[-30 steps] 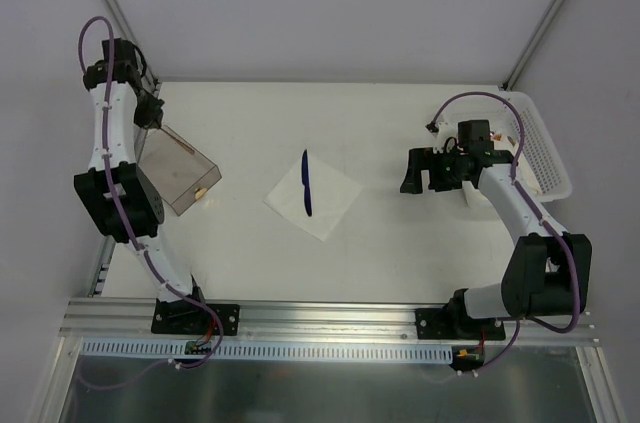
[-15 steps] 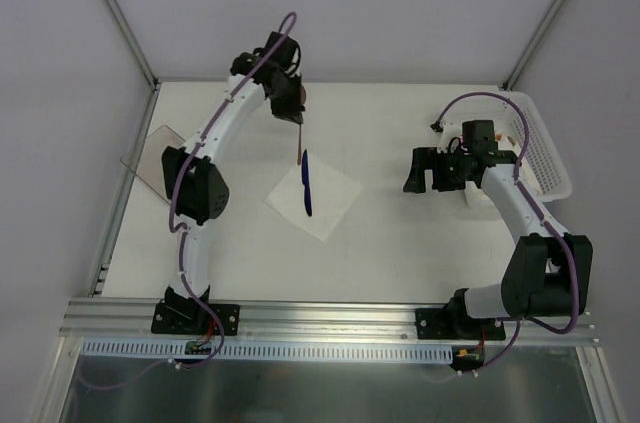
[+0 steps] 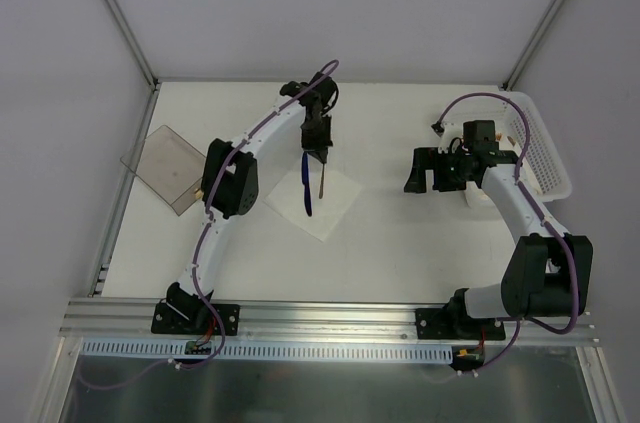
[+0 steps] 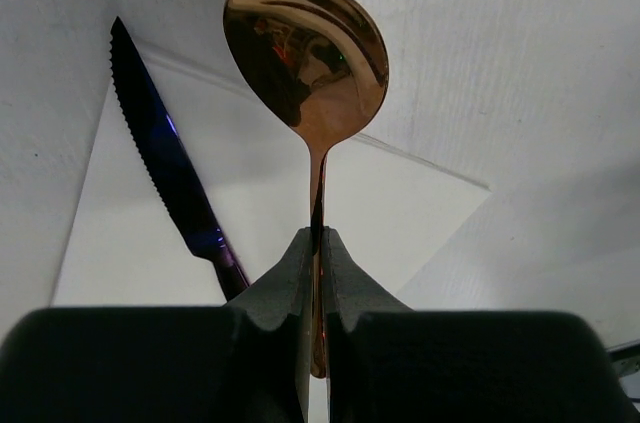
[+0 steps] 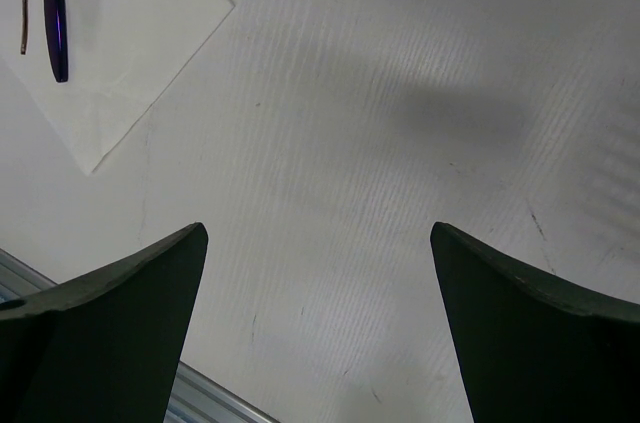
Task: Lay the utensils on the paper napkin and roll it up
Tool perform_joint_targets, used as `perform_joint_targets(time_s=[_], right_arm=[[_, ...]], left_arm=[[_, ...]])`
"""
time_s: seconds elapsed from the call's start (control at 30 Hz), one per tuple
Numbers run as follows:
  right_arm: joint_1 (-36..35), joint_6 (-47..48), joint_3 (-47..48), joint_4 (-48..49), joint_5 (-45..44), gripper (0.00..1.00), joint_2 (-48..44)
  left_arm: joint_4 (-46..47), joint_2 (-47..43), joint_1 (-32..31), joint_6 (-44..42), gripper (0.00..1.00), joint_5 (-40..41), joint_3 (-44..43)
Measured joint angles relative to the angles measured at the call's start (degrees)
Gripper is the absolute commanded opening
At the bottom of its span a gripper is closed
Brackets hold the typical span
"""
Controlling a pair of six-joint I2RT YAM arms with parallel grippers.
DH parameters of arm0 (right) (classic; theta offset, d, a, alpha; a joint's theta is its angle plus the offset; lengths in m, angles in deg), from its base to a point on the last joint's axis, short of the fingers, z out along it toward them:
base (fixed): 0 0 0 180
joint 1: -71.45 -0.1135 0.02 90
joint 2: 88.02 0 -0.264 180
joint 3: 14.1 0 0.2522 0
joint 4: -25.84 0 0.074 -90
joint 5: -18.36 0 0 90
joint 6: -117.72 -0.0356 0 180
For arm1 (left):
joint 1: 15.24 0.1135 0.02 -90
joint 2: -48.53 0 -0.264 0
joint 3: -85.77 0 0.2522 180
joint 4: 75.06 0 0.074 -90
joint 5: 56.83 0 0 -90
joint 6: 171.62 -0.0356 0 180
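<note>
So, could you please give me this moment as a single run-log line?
left gripper: shut on spoon, over napkin | knife: lying on napkin | right gripper: open, empty

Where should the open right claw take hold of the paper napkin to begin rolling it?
Probably pinch the paper napkin at its right corner, coming from the right: it lies bare, nearest the right claw, while the knife runs roughly along the other diagonal.

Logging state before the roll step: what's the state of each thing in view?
spoon: held by its handle, over the paper napkin.
left gripper: shut on the spoon.
knife: lying on the paper napkin.
paper napkin: flat, unrolled.
right gripper: open, empty.
clear container: lying on the table, at the left.
</note>
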State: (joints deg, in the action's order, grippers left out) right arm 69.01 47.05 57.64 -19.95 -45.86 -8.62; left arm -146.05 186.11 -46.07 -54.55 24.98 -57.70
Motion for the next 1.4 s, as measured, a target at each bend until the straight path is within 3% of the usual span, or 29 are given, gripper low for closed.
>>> perform_joint_targets(time_s=[0.63,1.4], right_arm=[[0.11,-0.26,0.00,-0.31,0.00,0.99,0.00],[0.37,-0.26,0.00,-0.39,0.20,0.99,0.00]], left_arm=[[-0.09,-0.13,-1.09,9.35,0.00,5.97,8.83],[0.37,-1.86,-1.09,10.16,0.04,8.98,11.67]])
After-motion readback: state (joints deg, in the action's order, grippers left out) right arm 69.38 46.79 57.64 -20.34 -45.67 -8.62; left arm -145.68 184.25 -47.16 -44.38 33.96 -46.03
